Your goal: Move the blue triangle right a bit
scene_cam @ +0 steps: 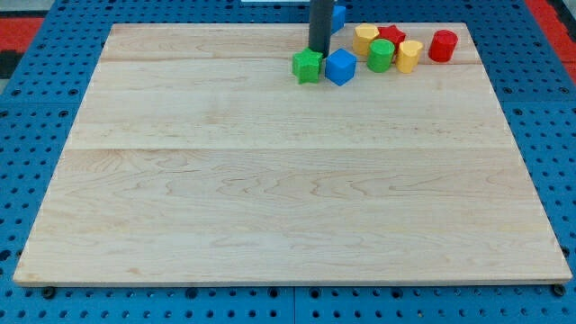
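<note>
Mostly hidden behind my rod, the blue triangle (338, 14) shows only as a small blue sliver at the view's top edge of the board (270, 180). My tip (319, 50) holds nothing, standing just behind the green star (308, 66) and blue cube (341, 67).

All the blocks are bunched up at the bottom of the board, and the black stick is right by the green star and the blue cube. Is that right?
Not quite. The blocks are bunched at the view's top edge of the board, not the bottom. The rest holds: in the camera view my tip stands right by the green star and the blue cube.
</note>
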